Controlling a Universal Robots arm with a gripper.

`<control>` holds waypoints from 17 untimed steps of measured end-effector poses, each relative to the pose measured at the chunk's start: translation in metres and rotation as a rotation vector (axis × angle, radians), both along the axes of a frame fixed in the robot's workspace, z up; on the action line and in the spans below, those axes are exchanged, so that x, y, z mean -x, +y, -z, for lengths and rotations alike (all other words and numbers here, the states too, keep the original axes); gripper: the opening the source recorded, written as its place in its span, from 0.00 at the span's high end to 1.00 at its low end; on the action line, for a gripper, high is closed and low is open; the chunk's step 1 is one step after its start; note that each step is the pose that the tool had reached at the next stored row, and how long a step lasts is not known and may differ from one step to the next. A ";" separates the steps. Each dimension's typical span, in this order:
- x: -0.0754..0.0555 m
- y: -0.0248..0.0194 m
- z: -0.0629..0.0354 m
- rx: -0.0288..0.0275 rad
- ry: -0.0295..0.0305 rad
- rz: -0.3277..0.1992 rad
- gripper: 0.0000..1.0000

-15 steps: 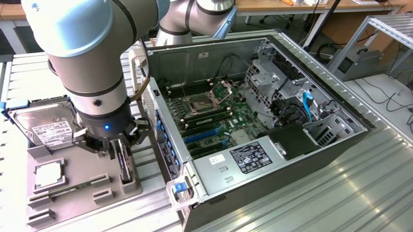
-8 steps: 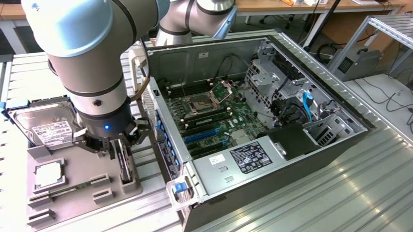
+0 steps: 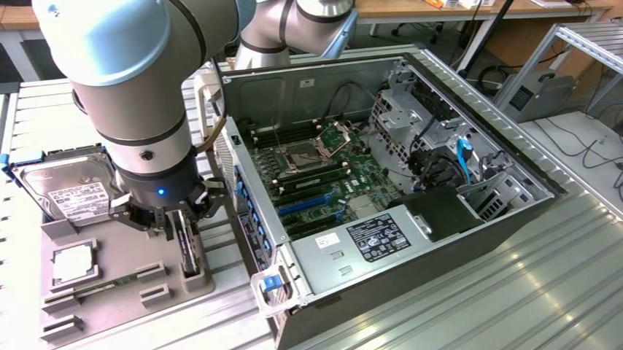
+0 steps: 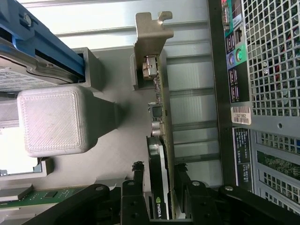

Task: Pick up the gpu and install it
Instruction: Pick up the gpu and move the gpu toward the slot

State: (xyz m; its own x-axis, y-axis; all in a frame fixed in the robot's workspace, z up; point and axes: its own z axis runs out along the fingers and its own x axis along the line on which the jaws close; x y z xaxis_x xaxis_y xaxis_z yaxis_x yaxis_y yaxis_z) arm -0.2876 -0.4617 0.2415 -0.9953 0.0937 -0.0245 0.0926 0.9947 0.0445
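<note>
The gpu [image 3: 189,251] stands on its long edge in a slot of the grey parts holder [image 3: 136,273], beside the open computer case. In the wrist view the gpu [image 4: 161,140] is a thin black card, and its silver bracket [image 4: 152,47] is at the end away from the gripper. My gripper [image 3: 184,222] hangs straight down over the card. Its black fingers [image 4: 138,183] stand open beside both flat faces, so the gripper [image 4: 159,192] is not yet shut on the gpu. The card still sits in its slot.
The open case [image 3: 506,157] lies on its side at the exterior view's right, showing the motherboard [image 3: 322,171] and blue card slots [image 3: 302,205]. Its rear panel [image 4: 267,93] is close beside the card. A hard drive [image 3: 68,193], a processor [image 3: 73,264] and a memory stick [image 4: 42,197] also rest in the holder.
</note>
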 end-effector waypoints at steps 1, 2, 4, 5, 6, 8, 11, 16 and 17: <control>0.000 0.0000 0.0000 0.0000 0.0000 0.000 0.61; 0.000 0.0000 0.0000 0.0000 0.0000 0.000 0.61; 0.000 0.0000 0.0000 0.0000 0.0000 0.000 0.61; 0.000 0.0000 0.0000 0.0000 0.0000 0.000 0.62; 0.000 0.0000 0.0000 0.0001 0.0001 0.000 0.69; 0.000 0.0000 0.0000 0.0000 0.0000 0.000 0.73; 0.000 0.0000 0.0000 0.0000 0.0000 0.000 0.73; 0.000 0.0000 0.0000 0.0000 0.0000 0.000 0.73; 0.000 0.0000 0.0000 0.0000 0.0000 0.000 0.73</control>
State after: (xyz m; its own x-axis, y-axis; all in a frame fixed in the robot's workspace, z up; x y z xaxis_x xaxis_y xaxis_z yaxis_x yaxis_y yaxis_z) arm -0.2876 -0.4617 0.2415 -0.9953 0.0937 -0.0244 0.0926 0.9947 0.0445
